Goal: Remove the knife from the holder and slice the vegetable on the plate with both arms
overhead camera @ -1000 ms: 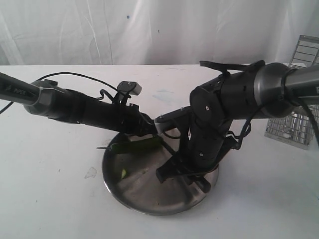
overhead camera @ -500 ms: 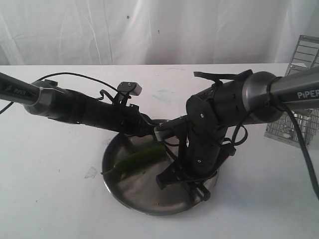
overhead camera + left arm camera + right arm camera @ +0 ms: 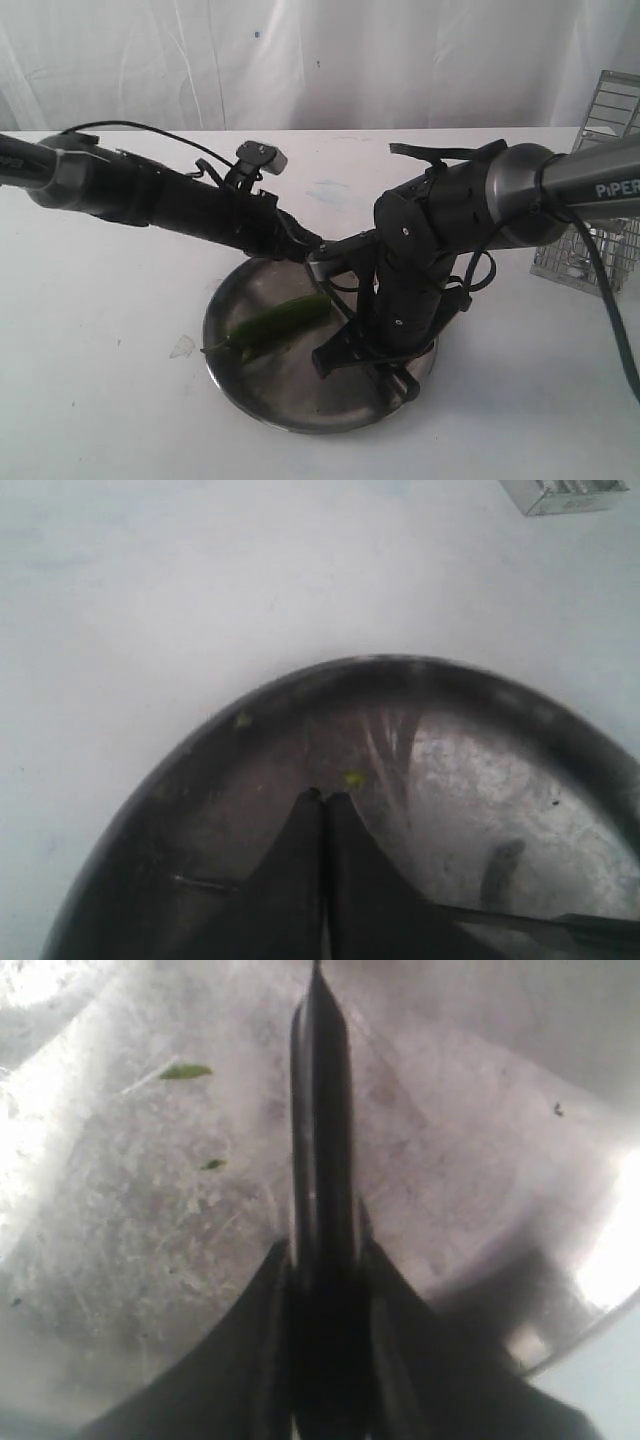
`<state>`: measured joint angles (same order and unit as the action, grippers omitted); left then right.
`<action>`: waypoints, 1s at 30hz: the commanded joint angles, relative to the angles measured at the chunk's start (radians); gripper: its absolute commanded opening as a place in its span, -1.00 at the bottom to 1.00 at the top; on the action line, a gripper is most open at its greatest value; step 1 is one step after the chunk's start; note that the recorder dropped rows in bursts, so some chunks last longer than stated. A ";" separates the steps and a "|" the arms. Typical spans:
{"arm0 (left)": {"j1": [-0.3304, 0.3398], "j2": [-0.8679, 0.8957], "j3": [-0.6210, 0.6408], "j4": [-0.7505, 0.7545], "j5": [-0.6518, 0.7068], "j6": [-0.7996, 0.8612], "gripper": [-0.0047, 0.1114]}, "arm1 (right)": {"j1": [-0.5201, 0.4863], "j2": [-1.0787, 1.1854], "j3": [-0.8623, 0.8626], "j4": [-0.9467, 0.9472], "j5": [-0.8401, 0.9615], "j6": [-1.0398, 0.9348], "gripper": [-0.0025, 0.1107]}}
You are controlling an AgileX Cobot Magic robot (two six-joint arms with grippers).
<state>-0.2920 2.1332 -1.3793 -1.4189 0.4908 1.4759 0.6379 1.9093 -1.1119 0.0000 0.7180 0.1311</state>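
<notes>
hanging curtain point(image 3: 300, 60), white table point(image 3: 100, 400); left jaws clenched, right jaws grasping knife point(image 3: 320, 1110).

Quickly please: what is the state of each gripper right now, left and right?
Left gripper: closed, nothing between its fingers.
Right gripper: closed on the knife, blade pointing out over the plate.

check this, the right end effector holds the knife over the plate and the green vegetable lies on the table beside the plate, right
One thing is wrong: the vegetable lies on the plate, not beside it, as the exterior view shows. The right end effector does hold the knife over the plate.
</notes>
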 commanded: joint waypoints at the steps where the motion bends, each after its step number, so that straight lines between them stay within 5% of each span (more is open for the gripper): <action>1: 0.032 -0.110 0.005 0.274 0.047 -0.267 -0.91 | 0.000 -0.003 -0.004 0.000 -0.009 0.003 -0.96; 4: 0.090 -0.191 0.005 0.641 0.134 -0.587 -0.92 | 0.000 -0.018 -0.004 0.000 -0.016 0.003 -0.96; 6: 0.135 -0.262 0.016 0.711 0.204 -0.704 -0.92 | 0.000 -0.038 -0.004 0.000 -0.016 -0.010 -0.96; 16: 0.163 -0.503 0.206 0.598 0.225 -0.718 -0.92 | -0.017 -0.189 -0.004 -0.011 0.015 -0.083 -0.96; 26: 0.161 -0.514 0.263 0.519 0.147 -0.718 -0.92 | -0.021 -0.222 -0.012 -0.014 0.177 -0.206 -0.96; 30: 0.159 -0.494 0.263 0.378 0.150 -0.623 -0.92 | -0.021 -0.222 -0.027 -0.017 0.339 -0.234 -0.96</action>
<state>-0.1279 1.6296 -1.1239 -0.9276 0.6288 0.7831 0.6223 1.6948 -1.1265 -0.0066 0.9548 -0.0785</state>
